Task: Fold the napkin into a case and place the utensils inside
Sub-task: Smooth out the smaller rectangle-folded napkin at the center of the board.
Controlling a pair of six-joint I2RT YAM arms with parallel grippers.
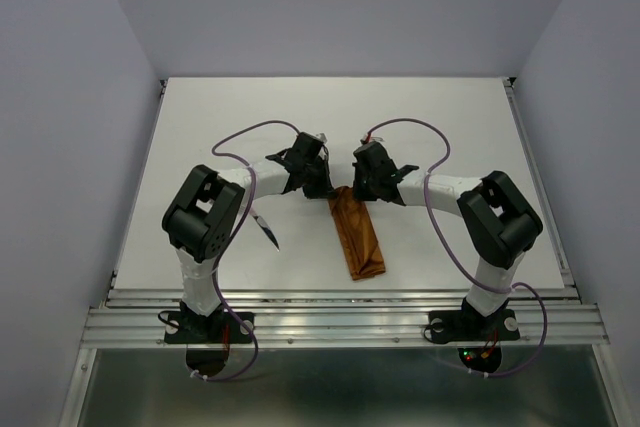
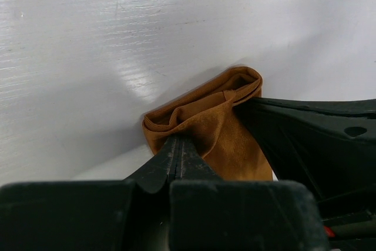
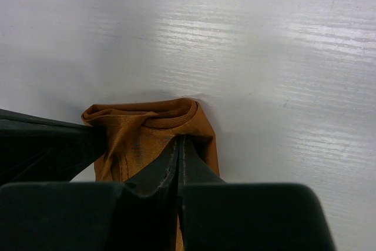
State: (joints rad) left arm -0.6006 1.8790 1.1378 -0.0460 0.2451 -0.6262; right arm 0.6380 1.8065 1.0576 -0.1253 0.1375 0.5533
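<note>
My left gripper (image 2: pixel 178 140) and right gripper (image 3: pixel 178 140) are each pinching cloth at the far mouth of the case (image 1: pixel 357 237), side by side. Its long axis is running back toward my bases. A utensil (image 1: pixel 266 229) is lying to its left, nearest my left arm. No writing is showing.

Matt cloth case (image 1: pixel 357 237) — glossy table (image 1: pixel 450 127)

White table (image 1: pixel 450 127) — pale lavender walls (image 1: pixel 80 97).

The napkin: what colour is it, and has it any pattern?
The napkin is plain rust-orange, no pattern; clearest in the left wrist view.
</note>
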